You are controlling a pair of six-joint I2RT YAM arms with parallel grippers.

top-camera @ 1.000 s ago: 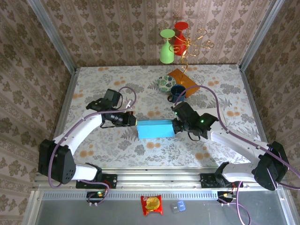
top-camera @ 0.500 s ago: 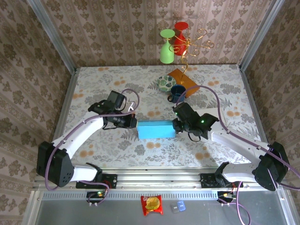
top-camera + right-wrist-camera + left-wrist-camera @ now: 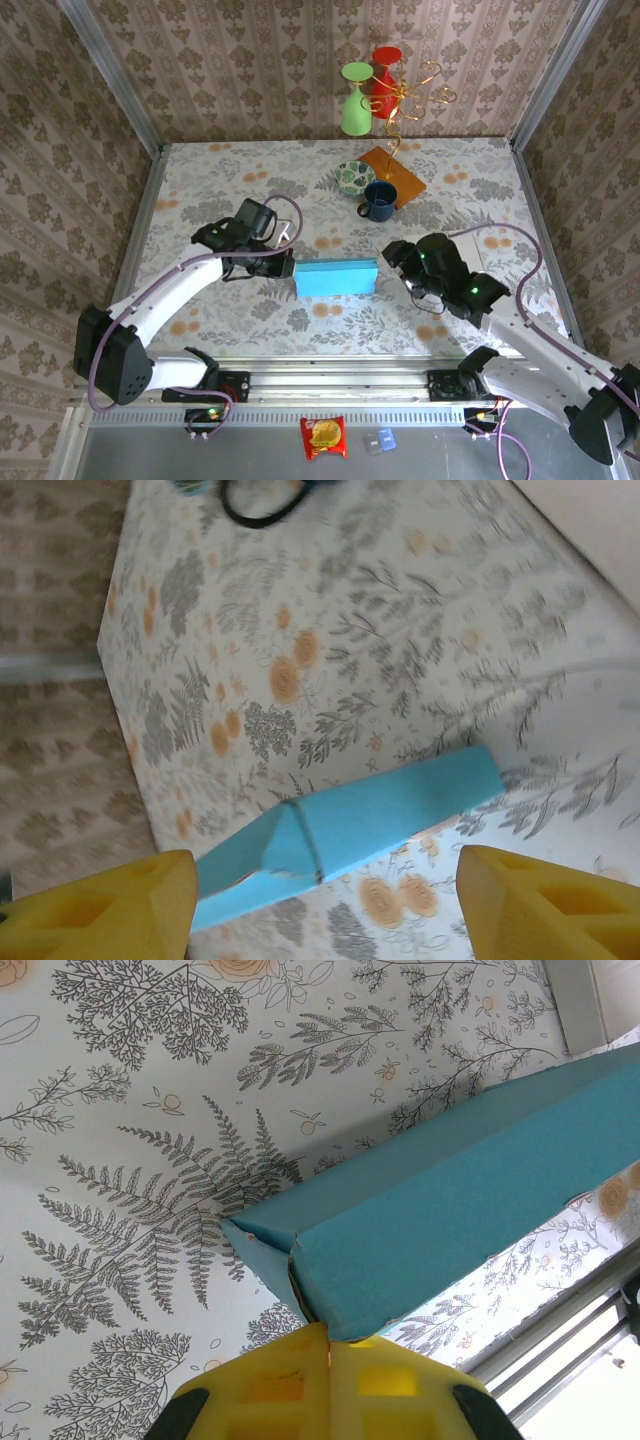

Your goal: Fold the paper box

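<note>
- Left gripper (image 3: 328,1335): fingers pressed together, tips touching paper box (image 3: 337,277) at its left end, frame centre.
- Right gripper (image 3: 393,255): spread wide, just right of box, apart.

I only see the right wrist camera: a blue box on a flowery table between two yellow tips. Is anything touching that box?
Observer: Yes. The left gripper, fingers together, meets the paper box at its end corner.
Operator: Anything else on the table?
Observer: A green glass and a red glass hang from a gold wire stand at the back.
</note>
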